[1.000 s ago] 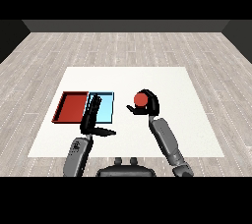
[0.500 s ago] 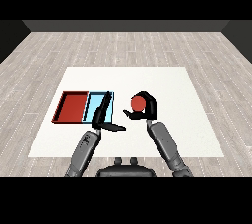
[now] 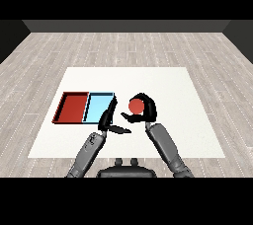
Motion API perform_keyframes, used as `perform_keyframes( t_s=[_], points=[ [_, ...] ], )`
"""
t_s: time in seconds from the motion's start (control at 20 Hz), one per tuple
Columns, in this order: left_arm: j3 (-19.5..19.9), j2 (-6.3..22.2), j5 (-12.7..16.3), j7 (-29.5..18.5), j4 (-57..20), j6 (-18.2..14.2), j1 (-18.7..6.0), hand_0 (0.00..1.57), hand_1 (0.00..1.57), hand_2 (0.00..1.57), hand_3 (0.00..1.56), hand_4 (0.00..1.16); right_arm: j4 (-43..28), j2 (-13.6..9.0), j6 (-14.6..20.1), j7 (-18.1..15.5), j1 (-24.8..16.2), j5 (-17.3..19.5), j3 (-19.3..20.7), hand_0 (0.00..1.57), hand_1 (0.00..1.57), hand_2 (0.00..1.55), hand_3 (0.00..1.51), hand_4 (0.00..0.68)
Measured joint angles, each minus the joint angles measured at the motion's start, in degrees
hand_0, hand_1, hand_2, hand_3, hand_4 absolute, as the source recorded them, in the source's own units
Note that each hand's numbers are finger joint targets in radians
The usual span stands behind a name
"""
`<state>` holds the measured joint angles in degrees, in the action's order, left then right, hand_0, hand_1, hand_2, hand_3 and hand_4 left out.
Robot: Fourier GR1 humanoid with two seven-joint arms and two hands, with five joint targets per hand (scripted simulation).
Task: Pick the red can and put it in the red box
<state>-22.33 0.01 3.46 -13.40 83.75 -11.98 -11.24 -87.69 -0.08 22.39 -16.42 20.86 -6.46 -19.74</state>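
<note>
Head view: I see my right hand [image 3: 146, 110] curled round the red can [image 3: 136, 105], the fingers arching over the can's far side and the thumb coming in beneath it from the near side. The can sits inside that curl, showing its round red top toward me. I cannot tell whether the can's base touches the white counter [image 3: 168, 86] or sits just above it.

To the left of my right hand, close by, is my left hand [image 3: 107, 120]. Its fingers are straight and point up and away from me, with the thumb stuck out sideways toward the right hand; it has hold of nothing. The tips of those straight fingers are by the far right corner of the light blue tray [image 3: 98, 106] in the view, though I cannot tell whether they touch it.

The light blue tray lies just left of my left hand's fingers, and the red tray [image 3: 72, 107] lies touching it on its far left side, so the red tray is the farther of the two from both hands. The can is to the right of both trays, with the left hand between it and the blue tray. Both grey forearms come up from the lower edge of the view, across the counter's near edge.
</note>
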Motion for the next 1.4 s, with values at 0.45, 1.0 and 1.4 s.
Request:
perform_keyframes(
  t_s=[0.45,1.0,1.4],
  points=[
    [-1.61,0.02,2.83,-1.18,-3.81,-0.62,-1.03,0.00,0.00,0.00,0.00,0.00,-0.89,0.02,1.44,-0.60,-0.49,0.13,-3.26,1.47,1.47,1.44,1.39,0.662],
    [-4.42,0.02,7.03,-1.77,-6.33,-2.81,-4.30,0.00,0.00,0.00,0.00,0.00,2.15,0.05,1.19,-3.74,1.66,-5.72,-4.58,1.51,1.51,1.45,1.41,0.654],
    [-6.32,0.00,10.20,-2.98,-8.92,-3.27,-6.21,0.00,0.00,0.00,0.00,0.00,2.24,0.06,3.93,-4.08,3.89,-8.41,-7.07,1.52,1.52,1.45,1.41,0.648]
  ],
)
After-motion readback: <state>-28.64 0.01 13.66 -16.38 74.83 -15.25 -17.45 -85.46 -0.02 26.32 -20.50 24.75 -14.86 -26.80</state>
